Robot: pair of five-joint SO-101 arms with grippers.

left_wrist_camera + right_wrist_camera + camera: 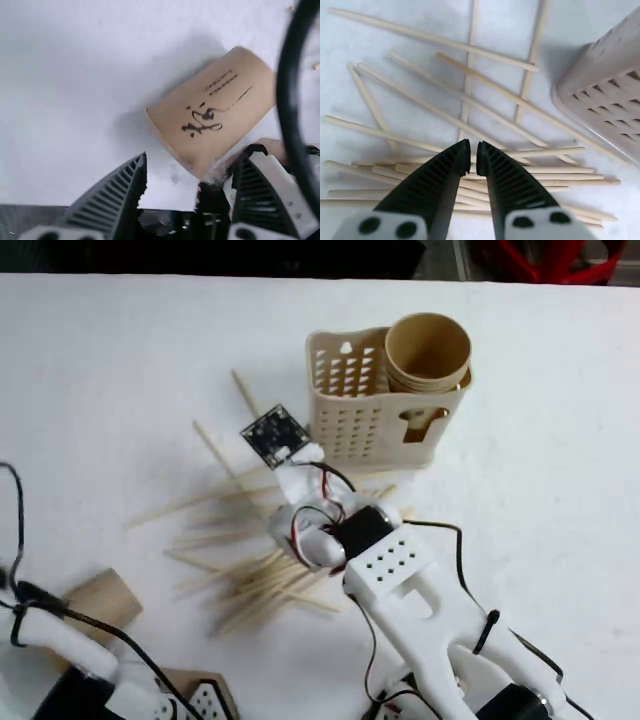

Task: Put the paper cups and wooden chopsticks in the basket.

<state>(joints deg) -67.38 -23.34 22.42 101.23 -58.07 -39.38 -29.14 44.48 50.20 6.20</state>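
Observation:
A beige perforated basket (352, 405) stands at the back of the table, with a stack of paper cups (428, 350) upright inside it. Many wooden chopsticks (250, 575) lie scattered in front of it. My right gripper (473, 150) hovers shut just above the chopstick pile (470, 105), nothing visible between its fingers; the basket (605, 100) is close by. Another paper cup (215, 112) lies on its side near the table's front left (105, 600). My left gripper (192, 175) is open, and the cup's near end sits between its fingers.
The right arm (400, 580) stretches from the front edge over the chopsticks, its cables looping beside it. A black cable (295, 85) hangs close to the lying cup. Another brown piece (205, 690) sits by the left arm's base.

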